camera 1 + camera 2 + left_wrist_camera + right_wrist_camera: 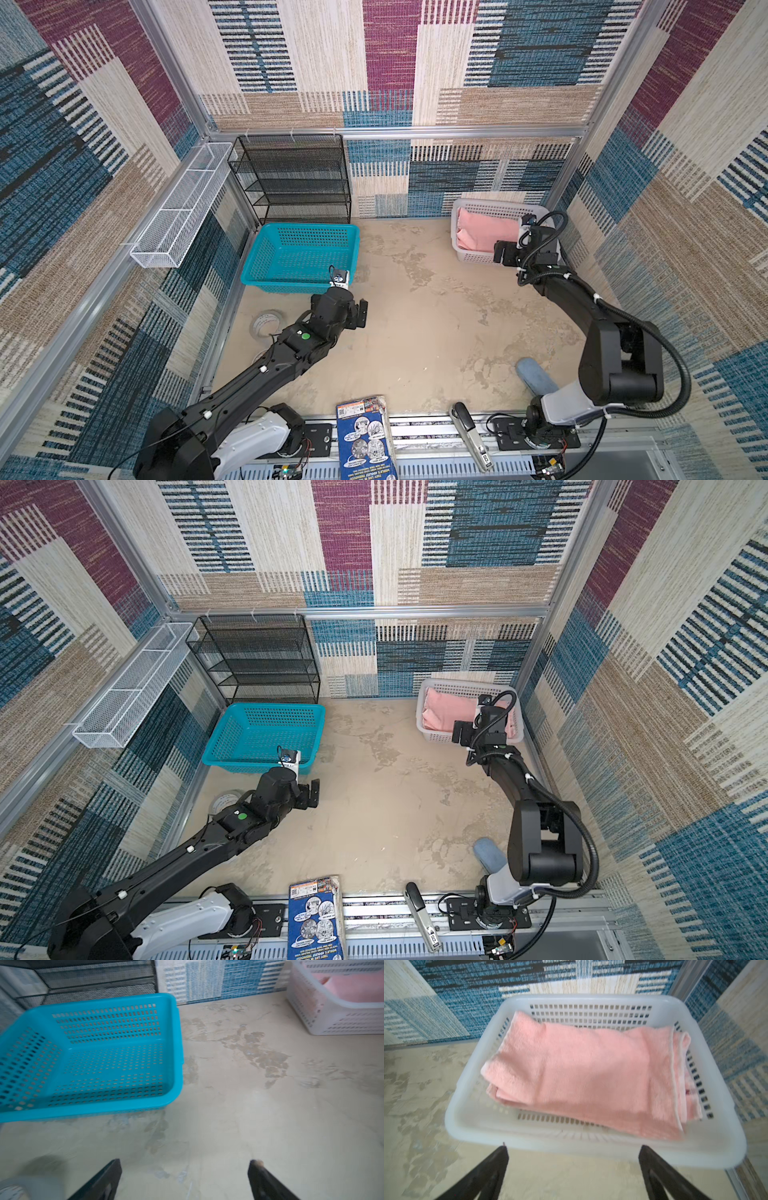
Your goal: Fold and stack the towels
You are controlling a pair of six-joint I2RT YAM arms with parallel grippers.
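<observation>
Nearest, the left arm's fingers (106, 1182) are held spread wide and released above the surface (228, 1115), beside the teal basket (179, 1053). Farther back, the right arm's fingers (492, 1174) are likewise released, poised just in front of the white basket (591, 998), inside which the folded pink towel (581, 1076) is laid.

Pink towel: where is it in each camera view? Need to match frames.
A top view: pink towel at far right, inside the white basket.
A top view: same spot, partly hidden by the right arm.
Left wrist: a pink patch showing inside the basket.
Right wrist: folded, filling mid-frame, just ahead of the open right end effector.
Shared landmark: the white basket, seen in all four.
</observation>
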